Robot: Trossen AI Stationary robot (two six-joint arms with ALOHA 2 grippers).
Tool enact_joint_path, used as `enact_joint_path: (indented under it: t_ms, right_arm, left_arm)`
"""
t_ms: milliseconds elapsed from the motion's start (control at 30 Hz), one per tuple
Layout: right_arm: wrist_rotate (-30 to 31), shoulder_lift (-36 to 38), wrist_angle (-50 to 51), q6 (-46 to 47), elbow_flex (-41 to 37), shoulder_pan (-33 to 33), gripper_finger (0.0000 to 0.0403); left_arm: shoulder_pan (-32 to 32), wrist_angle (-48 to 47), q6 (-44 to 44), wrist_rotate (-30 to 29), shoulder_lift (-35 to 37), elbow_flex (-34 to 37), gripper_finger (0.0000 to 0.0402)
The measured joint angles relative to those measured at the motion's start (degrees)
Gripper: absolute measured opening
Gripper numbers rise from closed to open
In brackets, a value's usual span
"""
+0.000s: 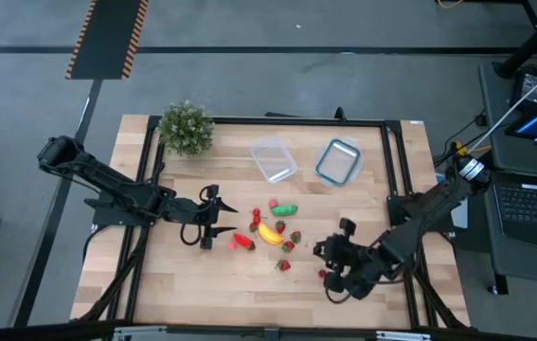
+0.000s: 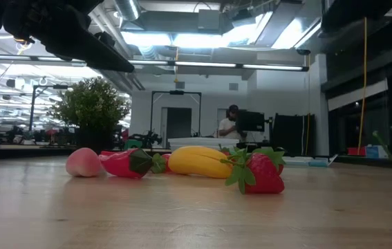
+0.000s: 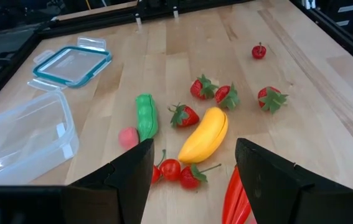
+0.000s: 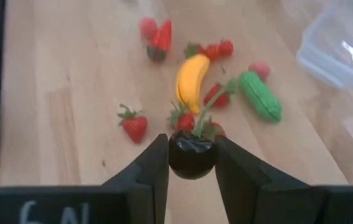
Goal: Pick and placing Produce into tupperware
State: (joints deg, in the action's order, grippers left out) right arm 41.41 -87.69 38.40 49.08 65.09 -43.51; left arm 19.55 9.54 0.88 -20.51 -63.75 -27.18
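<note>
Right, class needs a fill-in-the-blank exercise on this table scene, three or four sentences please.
1. The right gripper is shut on a small dark fruit with a ____ stem.
2. The clear tupperware holds ____ produce so far.
3. The left gripper hangs open over the pile, with the ____ banana just ahead of it.
4. The blue-rimmed lid lies beside the tupperware, on the ____ arm's side.

Missing words: green; no; yellow; right

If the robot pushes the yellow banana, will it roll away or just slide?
Probably slide or spin, not roll far. The banana is curved and lies flat on its side on the table, so the bend should stop it rolling. It looks like smooth toy plastic, likely light and stiff, so a nudge could push it into the strawberry touching it.
</note>
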Motion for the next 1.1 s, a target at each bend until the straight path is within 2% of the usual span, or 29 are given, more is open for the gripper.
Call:
enact_joint_path:
  t_ms: [100, 400, 667, 833, 1100]
  right_arm:
    - [2.97, 0.11, -5.03, -0.91, -2.36, -1.49, 0.0109]
    - [8.17, 0.16, -29.28, -4.69, -15.76, -2.61, 0.0109]
    - [10.03, 0.23, -59.56, -17.50, -27.76, -2.62, 0.0109]
    - [6.78, 0.25, -75.83, -24.11, -34.78, -2.62, 0.0109]
    - [-1.50, 0.25, -94.54, -30.91, -43.66, -2.60, 0.0109]
  left_arm:
    - [0.00, 0.17, 0.01, 0.00, 0.00, 0.00, 0.0220]
    - [0.00, 0.17, 0.08, 0.00, 0.00, 0.00, 0.0220]
    - [0.00, 0.20, 0.08, 0.00, 0.00, 0.00, 0.0220]
    - [0.00, 0.18, 0.08, 0.00, 0.00, 0.00, 0.0220]
    - [-0.02, 0.20, 0.05, 0.00, 0.00, 0.00, 0.0220]
